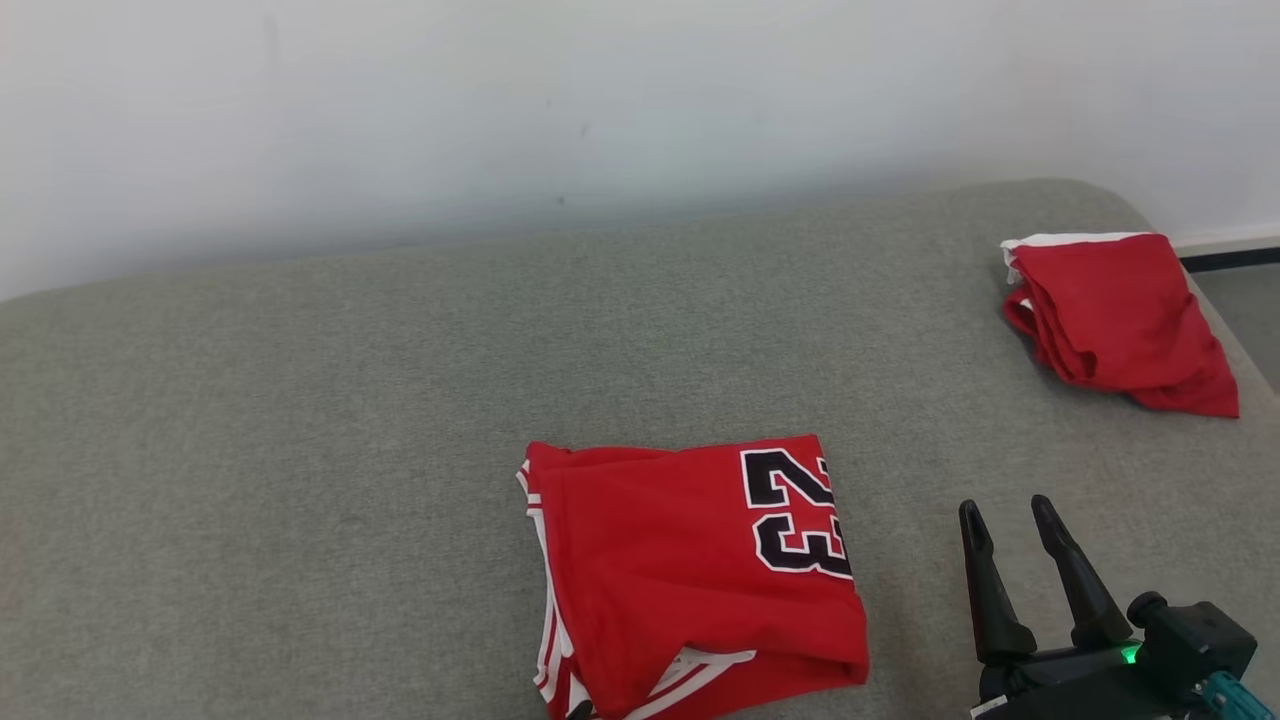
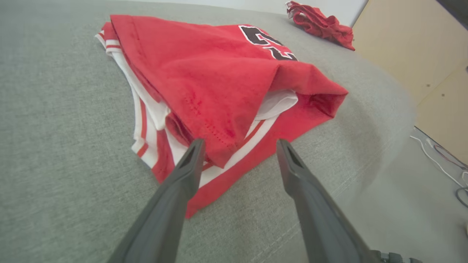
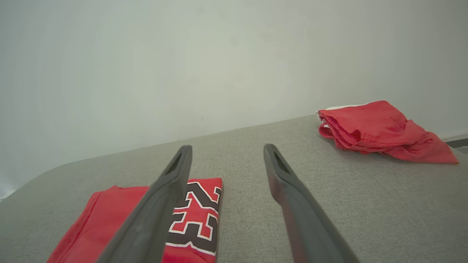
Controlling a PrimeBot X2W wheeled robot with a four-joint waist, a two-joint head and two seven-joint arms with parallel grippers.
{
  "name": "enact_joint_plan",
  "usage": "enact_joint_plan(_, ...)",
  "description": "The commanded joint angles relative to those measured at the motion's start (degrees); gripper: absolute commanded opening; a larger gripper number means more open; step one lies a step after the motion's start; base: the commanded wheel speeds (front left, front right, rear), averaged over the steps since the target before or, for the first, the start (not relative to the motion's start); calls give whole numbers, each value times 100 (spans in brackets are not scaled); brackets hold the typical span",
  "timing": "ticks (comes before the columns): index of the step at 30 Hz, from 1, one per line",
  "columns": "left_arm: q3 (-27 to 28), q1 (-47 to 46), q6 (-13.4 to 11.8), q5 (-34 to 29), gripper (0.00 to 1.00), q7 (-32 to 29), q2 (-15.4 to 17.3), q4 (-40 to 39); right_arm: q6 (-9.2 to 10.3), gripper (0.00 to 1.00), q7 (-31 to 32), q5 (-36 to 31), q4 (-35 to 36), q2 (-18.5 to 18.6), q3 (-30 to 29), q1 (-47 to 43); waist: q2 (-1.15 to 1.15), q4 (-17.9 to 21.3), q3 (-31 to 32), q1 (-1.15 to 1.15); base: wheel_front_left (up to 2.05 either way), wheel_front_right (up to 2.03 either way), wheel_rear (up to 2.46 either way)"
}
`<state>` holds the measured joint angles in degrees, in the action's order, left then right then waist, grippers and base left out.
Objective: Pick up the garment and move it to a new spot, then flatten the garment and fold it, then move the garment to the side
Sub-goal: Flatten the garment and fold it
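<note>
**A:** Left fingers (image 2: 182, 175) are sitting closest to the lens, with their tips straddling the near corner of the garment (image 2: 204, 69). Are they gripping anything?

**B:** No. They're gaping wide and empty, and the loose top flap is hanging just between the tips and beyond them. The right fingers (image 1: 990, 580) are also standing wide with nothing in them. They're sitting just off the garment's edge, apart from the cloth, on the side where the black 23 (image 1: 795, 512) is printed.

**A:** So the folding is looking finished?

**B:** I'm judging not yet. It's lying as a squarish stack on the grey upholstered surface (image 1: 300, 450), but the bunched near flap is still needing straightening before the sideways move. Another red bundle (image 1: 1120, 320) is lying well beyond the right fingers, off to their right, and is probably marking the side pile.

**A:** How should the grab for the sideways move be going?

**B:** One finger should be sliding under every layer, not just the top flap — the knit is looking thin and floppy. White-and-red striped trim (image 2: 142, 124) is poking out to the left of the left fingers. Pinching a single layer would be undoing the fold. Both sides lifting together, low and level, would be keeping the stack square. Dragging is looking risky too — the grey weave is coarse and could be rumpling the bottom layer.
</note>
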<state>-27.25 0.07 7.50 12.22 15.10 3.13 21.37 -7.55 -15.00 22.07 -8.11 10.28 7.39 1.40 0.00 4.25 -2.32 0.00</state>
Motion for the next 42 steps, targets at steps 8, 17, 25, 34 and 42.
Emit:
enact_joint_plan(8,115,-316,-12,65,100,2,16,602,16,100,-21,24,-7,-2,-4,112,0,247,-146,0,0,0,0)
enact_joint_plan(17,90,-513,-11,92,0,1,-6,619,16,100,-21,-13,-26,-34,-38,81,0,226,-105,0,0,0,0)
enact_joint_plan(25,246,-438,-11,-151,0,1,154,168,16,100,-21,-55,-33,-69,-126,-7,0,67,-45,0,0,0,0)
enact_joint_plan(34,257,-138,-23,-254,5,1,229,121,16,100,-20,-23,-94,-69,-150,-33,0,55,-12,0,0,0,0)
enact_joint_plan(42,372,-26,-79,-181,100,1,147,101,16,100,-21,-25,-120,-28,-199,-47,0,36,35,0,0,0,0)
